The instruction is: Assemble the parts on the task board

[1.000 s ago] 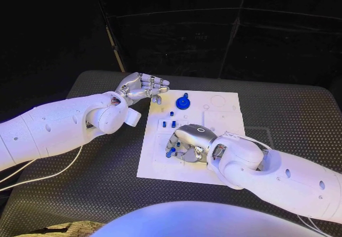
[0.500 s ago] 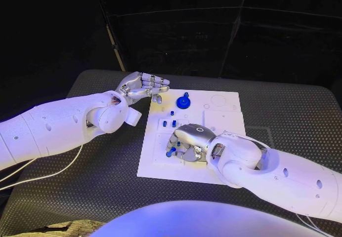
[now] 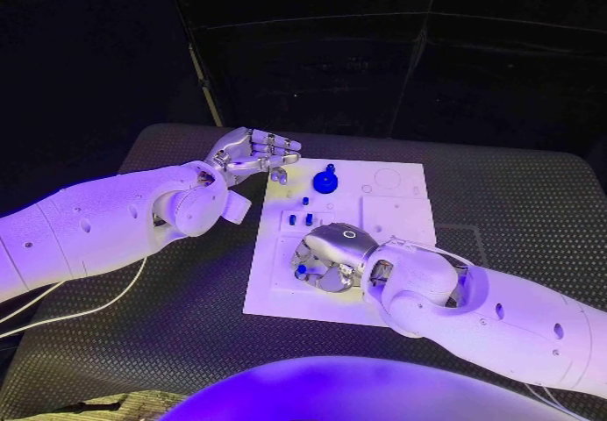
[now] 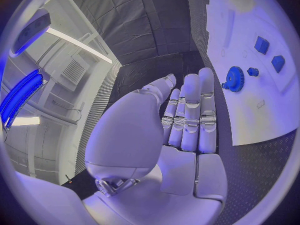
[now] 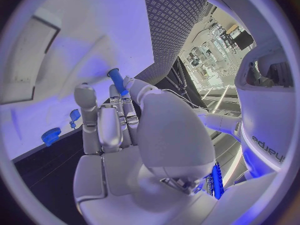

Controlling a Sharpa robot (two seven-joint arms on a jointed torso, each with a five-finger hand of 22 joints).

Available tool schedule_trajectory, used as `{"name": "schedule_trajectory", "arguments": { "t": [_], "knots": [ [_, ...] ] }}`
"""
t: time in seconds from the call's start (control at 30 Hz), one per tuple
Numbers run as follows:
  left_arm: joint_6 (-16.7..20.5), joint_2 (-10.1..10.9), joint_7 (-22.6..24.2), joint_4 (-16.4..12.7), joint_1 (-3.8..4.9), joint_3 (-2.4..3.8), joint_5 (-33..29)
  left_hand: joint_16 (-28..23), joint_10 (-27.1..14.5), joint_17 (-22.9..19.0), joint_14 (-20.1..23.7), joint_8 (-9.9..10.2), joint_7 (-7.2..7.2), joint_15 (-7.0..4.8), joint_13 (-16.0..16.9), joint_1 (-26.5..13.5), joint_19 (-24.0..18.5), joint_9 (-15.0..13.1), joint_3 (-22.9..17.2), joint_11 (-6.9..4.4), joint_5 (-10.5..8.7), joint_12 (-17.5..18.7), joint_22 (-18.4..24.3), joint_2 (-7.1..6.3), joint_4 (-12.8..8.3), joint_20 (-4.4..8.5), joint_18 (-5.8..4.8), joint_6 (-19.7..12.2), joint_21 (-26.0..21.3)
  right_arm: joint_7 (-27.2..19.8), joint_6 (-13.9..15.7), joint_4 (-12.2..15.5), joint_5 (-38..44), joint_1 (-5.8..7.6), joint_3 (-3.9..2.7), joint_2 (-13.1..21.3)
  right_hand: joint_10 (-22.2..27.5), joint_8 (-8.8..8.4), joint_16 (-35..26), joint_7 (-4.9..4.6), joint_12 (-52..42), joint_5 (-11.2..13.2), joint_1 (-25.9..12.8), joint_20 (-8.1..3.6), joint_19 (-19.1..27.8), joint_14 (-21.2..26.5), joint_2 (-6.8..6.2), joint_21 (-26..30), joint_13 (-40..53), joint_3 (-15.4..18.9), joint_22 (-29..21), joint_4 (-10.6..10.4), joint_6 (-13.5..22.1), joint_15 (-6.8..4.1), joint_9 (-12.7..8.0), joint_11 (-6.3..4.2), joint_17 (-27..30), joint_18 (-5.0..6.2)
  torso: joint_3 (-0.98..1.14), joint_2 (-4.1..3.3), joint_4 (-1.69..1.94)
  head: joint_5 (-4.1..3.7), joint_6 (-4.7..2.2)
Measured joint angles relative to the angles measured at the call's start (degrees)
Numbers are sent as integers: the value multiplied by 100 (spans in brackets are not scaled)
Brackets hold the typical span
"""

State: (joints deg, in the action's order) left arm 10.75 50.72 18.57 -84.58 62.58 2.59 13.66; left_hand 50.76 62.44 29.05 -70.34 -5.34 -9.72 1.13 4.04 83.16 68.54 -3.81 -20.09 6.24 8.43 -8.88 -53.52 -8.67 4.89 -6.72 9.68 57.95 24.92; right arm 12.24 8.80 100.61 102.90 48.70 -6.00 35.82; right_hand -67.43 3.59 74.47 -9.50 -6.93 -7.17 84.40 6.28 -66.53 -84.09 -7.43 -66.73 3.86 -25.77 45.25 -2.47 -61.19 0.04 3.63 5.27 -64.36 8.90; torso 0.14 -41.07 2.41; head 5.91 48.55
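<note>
The white task board (image 3: pixel 395 180) lies in the middle of the table. My right hand (image 3: pixel 332 256) is held well above the board's near left part and pinches a small blue peg (image 3: pixel 301 271) between thumb and fingers; the right wrist view shows the peg (image 5: pixel 117 80) at the fingertips (image 5: pixel 128 83). A blue gear (image 3: pixel 325 182) stands at the board's far side, with small blue pieces (image 3: pixel 298 219) between it and my right hand. My left hand (image 3: pixel 253 153) hovers off the board's far left corner, fingers nearly straight, holding nothing.
The left wrist view shows the blue gear (image 4: pixel 235 78) and two blue blocks (image 4: pixel 269 54) on the board beyond my nearly straight fingers (image 4: pixel 189 112). Black textured table (image 3: pixel 518 202) surrounds the board. A white cable (image 3: pixel 76 311) lies on the table at the near left.
My right hand has shifted slightly over the near part of the board, still pinching the blue peg. The left hand has stayed in place.
</note>
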Motion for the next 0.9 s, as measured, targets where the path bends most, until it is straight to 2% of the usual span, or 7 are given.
{"name": "schedule_trajectory", "arguments": {
  "t": [0.07, 0.27, 0.4, 0.43, 0.57, 0.73, 0.9],
  "knots": [
    [-1, 0, -1, 0, 0, 0, 0, 0, 0, 0, 0, 0, 0, 0, 0, 0, 0, 0, 0, 0, 0, 0, 0, 0, 0, 0, 0, 0, 0, 2, 5, -18, 17, -2, 11, -12, 26, 0, -3, 6, 47, -37, -68, 7, 7, 5, -65, 20, -5, 29, -39, -29, 177, 8, 0, -16, 17, 0, 0, 1, 0, 0, 1],
    [-5, 1, -1, 1, 0, 0, 0, 0, 0, 0, 0, 0, 0, 0, 0, 0, 0, 0, 0, 0, 0, 0, 0, 0, 0, 0, 0, 0, 0, 14, 17, -62, 37, -33, 51, -14, 446, 0, -10, -5, 219, -51, -232, 56, 150, 5, -167, 183, -23, 67, -257, -60, 469, 49, 0, 75, 55, -1, 1, 4, 0, 1, -6],
    [-8, 7, -4, 1, 0, 0, 0, 0, -11, 0, 0, 15, -13, 0, 0, 0, 0, 0, 0, 12, 0, 0, 2, 0, 0, 0, 0, -12, 0, 11, 64, -67, 41, -33, 54, -9, 795, 0, -350, 21, 251, -51, -239, 83, 556, 57, -174, 598, -23, 174, -885, -11, 573, 123, 8, 121, 507, 6, 1, 4, 0, 2, -14],
    [-9, 9, -4, 0, 0, 0, 0, 0, -20, 0, 0, 21, -21, 0, 0, 0, 0, 0, 0, 20, 0, 0, 6, 0, 0, 0, 0, -21, 0, 5, 82, -67, 42, -33, 54, -8, 863, 0, -404, 41, 251, -51, -239, 90, 610, 68, -174, 670, -23, 196, -983, 10, 593, 134, 8, 129, 573, 88, 2, 4, 0, 2, -17],
    [-12, 12, -6, -1, 0, 0, 0, 0, -20, -5, 0, 21, -21, 0, 0, 0, 0, 0, 0, 21, 0, 0, 8, 0, 0, 0, 0, -21, 0, -34, 187, -59, 43, -33, 54, 7, 1079, 0, -503, 85, 251, -51, -243, 119, 742, 107, -177, 852, -17, 331, -1224, 37, 702, 173, 8, 158, 716, 92, 3, 2, 0, -6, -31],
    [-17, 14, -8, 0, 0, 0, 0, 0, -20, -5, 0, 21, -21, 0, 0, 0, 0, 0, 0, 20, 0, 0, 7, 0, 0, 0, 0, -21, 0, -148, 418, 27, 18, -33, 56, 107, 1366, 0, -548, 164, 145, -81, -301, 139, 778, 140, -174, 974, -1, 610, -1367, 41, 933, 205, 8, 197, 809, 92, 5, 1, -1, -17, -47],
    [-22, 21, -11, 6, -1, 0, 0, 0, -20, -5, 0, 21, -21, 0, 0, 0, 0, 0, 0, 21, 0, 0, 7, 0, 0, 0, 0, -20, 0, -337, 776, 283, -80, -37, 50, 433, 1528, 0, -607, 220, -36, -82, -299, 139, 778, 171, -175, 1033, 14, 886, -1419, 39, 1100, 191, 8, 219, 882, 91, 13, 1, -12, -33, -79]
  ]
}}
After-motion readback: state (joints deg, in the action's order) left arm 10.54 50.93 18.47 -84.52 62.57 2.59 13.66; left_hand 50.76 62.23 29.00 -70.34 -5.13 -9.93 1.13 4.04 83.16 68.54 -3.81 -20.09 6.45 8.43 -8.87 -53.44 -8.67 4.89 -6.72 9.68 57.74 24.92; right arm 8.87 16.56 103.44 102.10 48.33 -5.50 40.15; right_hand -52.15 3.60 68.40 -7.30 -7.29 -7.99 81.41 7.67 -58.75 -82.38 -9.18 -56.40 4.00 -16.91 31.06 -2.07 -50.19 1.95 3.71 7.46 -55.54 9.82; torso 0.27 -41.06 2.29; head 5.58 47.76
